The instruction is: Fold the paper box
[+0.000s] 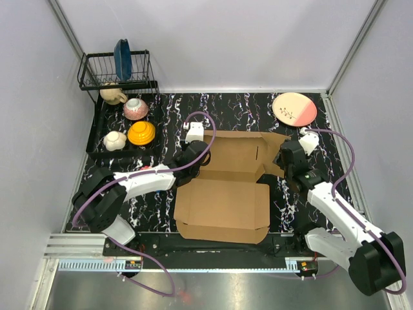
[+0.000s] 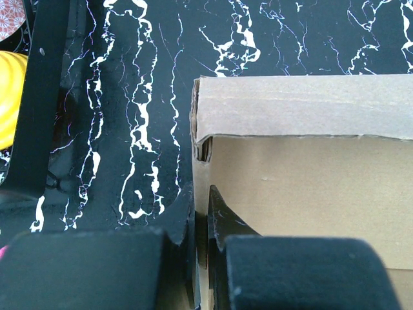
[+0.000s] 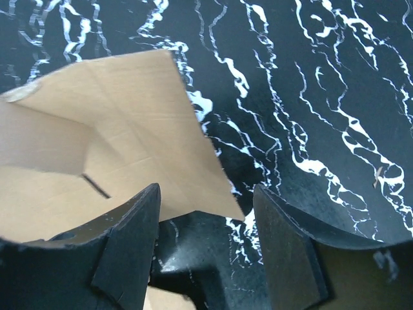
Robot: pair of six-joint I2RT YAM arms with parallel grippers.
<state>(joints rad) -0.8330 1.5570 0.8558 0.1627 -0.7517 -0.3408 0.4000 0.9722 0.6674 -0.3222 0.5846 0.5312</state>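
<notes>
Status: paper box (image 1: pixel 226 194) lies half-formed mid-table; left gripper (image 2: pixel 201 216) pinches its left wall, jaws pressed on the cardboard, right gripper (image 3: pixel 206 216) stands spread around the right flap's corner, not gripping. Risk: closing on that corner alone may crease it or let it slip, and the box could pivot about the left pinch. Bare mat (image 1: pixel 168 113) lies right of and beyond the box; the bowl tray (image 1: pixel 95 129) sits near the left arm.

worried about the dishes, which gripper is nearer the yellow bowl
Left. The left gripper holds the paper box by its left wall, right of the yellow bowl; the right gripper is across the box, at its right flap.
</notes>
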